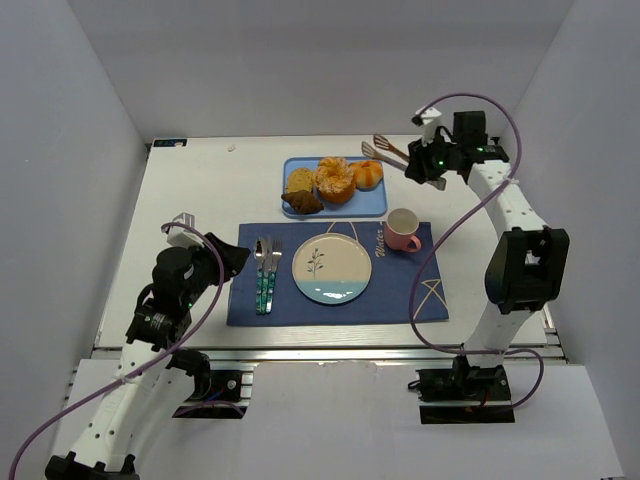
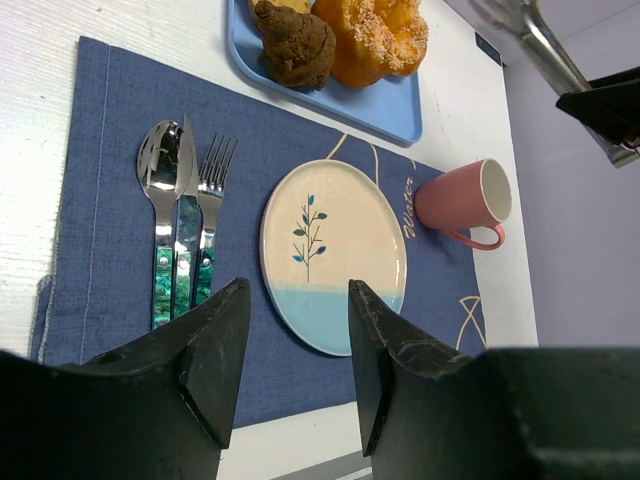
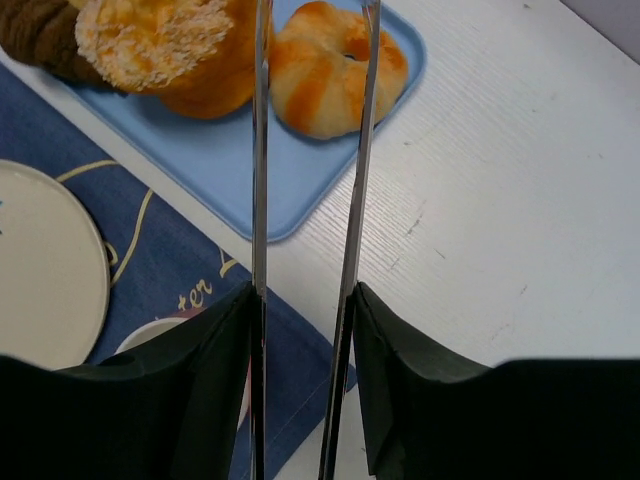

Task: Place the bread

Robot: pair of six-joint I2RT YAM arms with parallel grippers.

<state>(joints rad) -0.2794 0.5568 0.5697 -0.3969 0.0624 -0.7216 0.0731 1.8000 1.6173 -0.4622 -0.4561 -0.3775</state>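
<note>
The tongs (image 3: 259, 150) are grasped between the right fingers (image 3: 225, 340), their arms pressed against the inner faces, and are held out over the right end of the tray (image 3: 240, 170) at the far side of the desk (image 1: 200, 190). Four breads (image 1: 335, 182) are seen on that tray. The bun (image 3: 320, 70) is framed between the tong arms, but the tips are cut off, so contact cannot be told. The left fingers (image 2: 215, 350) are released and empty, above the mat (image 2: 100, 120) near the plate (image 2: 335, 255).
</note>
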